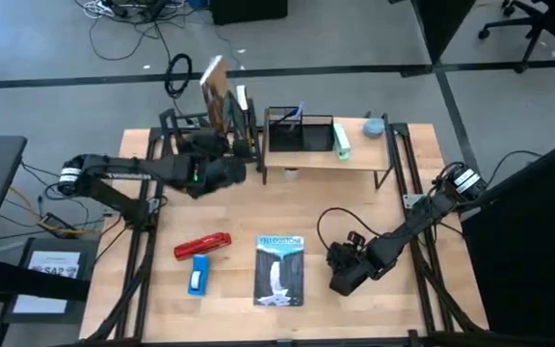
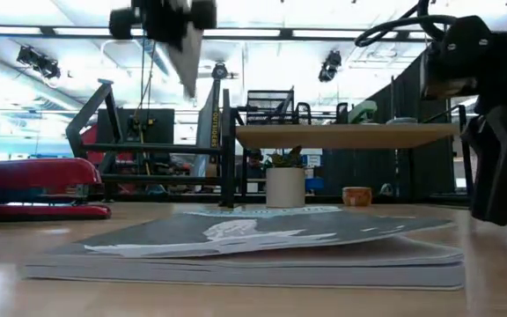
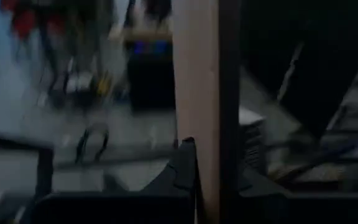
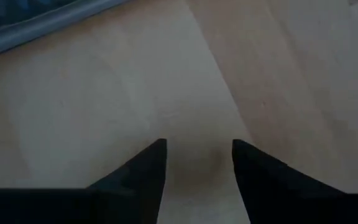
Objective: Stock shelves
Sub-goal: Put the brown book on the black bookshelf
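Note:
My left gripper (image 1: 222,143) is high over the black tube-frame rack (image 1: 186,130) at the far left, shut on a tan-covered book (image 1: 215,92). Another book (image 2: 209,123) stands upright in the rack. The wood plank shelf (image 1: 355,157) at the far middle carries a black mesh organizer (image 1: 297,130) and a green item (image 1: 342,141). A small white pot (image 2: 284,185) sits under it. My right gripper (image 4: 197,146) hangs open just above the bare tabletop, right of the Yellowstone book (image 1: 280,270), which lies flat. My left gripper pinches the tan book between its two fingers (image 3: 184,165). One finger lies on each cover, beside the pale edge (image 3: 194,118) that faces the wrist camera. The book is lifted clear above the rack and sits on edge, slightly tilted, reaching toward the table's far side.
A red stapler (image 1: 203,246) and a blue object (image 1: 198,275) lie near the front left, beside the Yellowstone book. Black frame rails (image 1: 133,260) run along both table sides. Bare wood lies between the books and the shelves.

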Available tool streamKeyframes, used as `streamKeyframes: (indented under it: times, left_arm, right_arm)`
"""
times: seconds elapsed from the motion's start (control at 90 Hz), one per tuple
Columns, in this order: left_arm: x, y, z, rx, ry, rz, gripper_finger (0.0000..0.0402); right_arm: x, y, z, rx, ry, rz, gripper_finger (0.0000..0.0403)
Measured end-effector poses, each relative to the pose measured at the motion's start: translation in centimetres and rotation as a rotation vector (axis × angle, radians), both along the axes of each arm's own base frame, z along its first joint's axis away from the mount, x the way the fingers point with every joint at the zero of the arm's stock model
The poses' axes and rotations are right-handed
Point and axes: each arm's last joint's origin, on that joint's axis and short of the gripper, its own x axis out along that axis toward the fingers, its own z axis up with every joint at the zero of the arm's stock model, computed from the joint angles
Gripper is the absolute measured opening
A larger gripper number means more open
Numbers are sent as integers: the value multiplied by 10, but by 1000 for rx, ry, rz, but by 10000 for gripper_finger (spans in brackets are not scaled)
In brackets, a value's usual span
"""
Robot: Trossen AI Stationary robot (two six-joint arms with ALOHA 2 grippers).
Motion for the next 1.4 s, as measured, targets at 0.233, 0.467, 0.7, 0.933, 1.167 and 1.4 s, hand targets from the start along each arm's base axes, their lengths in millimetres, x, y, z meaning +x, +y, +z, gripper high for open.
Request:
streamKeyframes:
  times: [0.233, 0.467, 0.7, 0.933, 1.167, 1.4]
  left_arm:
    - [0, 27, -43, -88, 47, 50, 2]
    - [6, 43, -89, -72, -80, 70, 3]
    - [20, 51, -116, -72, -44, 30, 10]
    - [26, 53, -127, -93, -48, 14, 20]
    - [27, 53, -125, -108, -70, -9, 35]
    - [30, 52, -124, -135, -38, -80, 98]
  right_arm:
    - [5, 1, 1, 11, -35, 28, 156]
    - [7, 2, 2, 23, -61, 38, 156]
    - [8, 3, 3, 27, -62, 43, 156]
    - [8, 3, 3, 28, -62, 44, 156]
    - [9, 4, 3, 40, -75, 46, 156]
    - [9, 4, 3, 44, -80, 46, 156]
